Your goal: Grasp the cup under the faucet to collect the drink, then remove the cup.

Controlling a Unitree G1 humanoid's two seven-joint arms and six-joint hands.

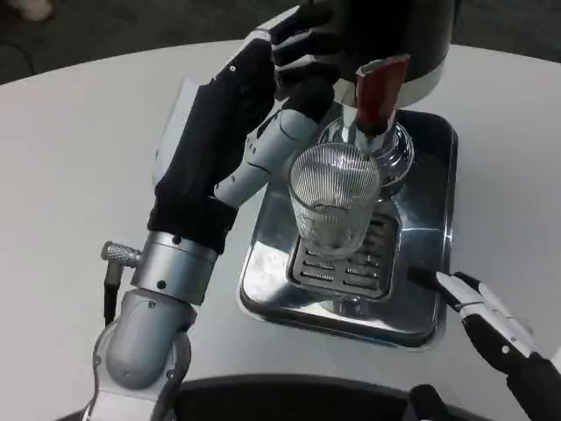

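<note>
Right hand: the white-and-black right hand [491, 320] enters at the lower right corner, nearest the camera; its fingers reach toward the near right corner of the tray, apart from one another and holding nothing; well apart from the cup.
Left forearm: the silver left forearm [153, 324] rises from the lower left, a black cover running from wrist over the back of the hand.
Tray: a shiny rectangular steel drip tray [263, 281] lies on the round white table [79, 158], with a slotted grille [346, 263] at its middle.
Cup: a clear ribbed glass cup [333, 197] stands upright on the grille, directly beneath the faucet; whether liquid is inside cannot be told.
Left hand: the left hand [254, 123] lies just left of the cup; one white finger [263, 162] slants above and left of the cup, while the dark fingers curl higher up toward the dispenser; it does not clasp the cup.
Faucet: a red-handled tap [379, 88] juts out above the cup's rim.
Dispenser: a dark round drink dispenser [394, 26] stands farthest back.
</note>
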